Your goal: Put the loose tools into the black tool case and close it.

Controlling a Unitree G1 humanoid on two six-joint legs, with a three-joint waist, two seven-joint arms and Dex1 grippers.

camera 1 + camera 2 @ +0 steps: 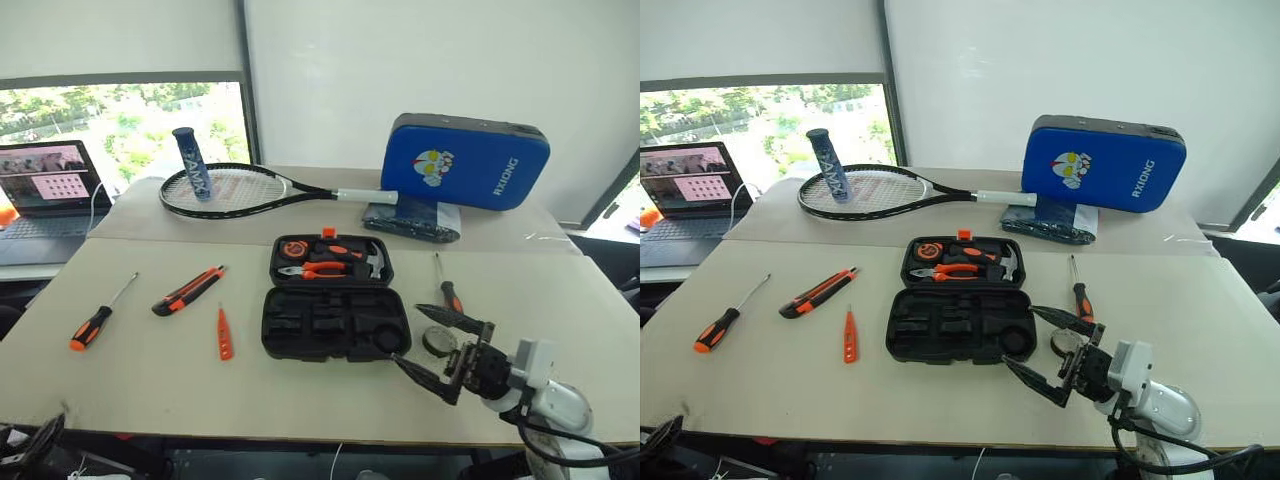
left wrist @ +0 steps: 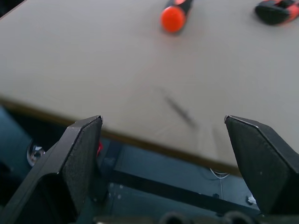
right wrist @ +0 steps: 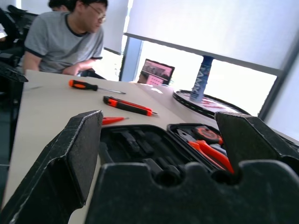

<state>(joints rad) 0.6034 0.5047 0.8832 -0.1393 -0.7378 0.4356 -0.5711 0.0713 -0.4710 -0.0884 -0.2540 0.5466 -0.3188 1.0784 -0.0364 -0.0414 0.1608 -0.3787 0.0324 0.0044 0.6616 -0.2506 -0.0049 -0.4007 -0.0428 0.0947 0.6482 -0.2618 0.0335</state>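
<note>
The black hinged plastic tool case [image 1: 335, 305] is lying open near the middle of the beige counter [image 1: 150, 390], its empty moulded half towards the robot and its far half holding a steel-headed hammer [image 1: 375, 258], orange-handled pliers [image 1: 312, 269] and a round tape measure [image 1: 293, 248].

To the robot's left of the case, three loose tools are resting on the counter, well apart from one another: a screwdriver with an orange-and-black handle [image 1: 92, 326] farthest out, an orange-and-black utility knife [image 1: 187, 291] lying at a slant, and a slim all-orange tester screwdriver [image 1: 225, 335] just beside the case. On the other side, a second orange-and-black screwdriver [image 1: 447, 288] is lying near the case, and a small black tape roll [image 1: 438, 342] is sitting close to the case's near right corner.

The right end effector [image 1: 428, 345] is hovering beside that corner with its two black fingers spread wide apart and holding nothing; the tape roll is showing between them. The left end effector [image 2: 163, 154] is likewise gaping wide and empty at the counter's near edge, with the first screwdriver's orange handle end ahead of it.

Farther back, a black tennis racket [image 1: 235, 190], a blue padded rectangle with a cartoon figure [image 1: 465, 160] and a laptop [image 1: 45, 190] are lying beyond the case. A person in a grey shirt [image 3: 65, 39] is sitting at the counter.
</note>
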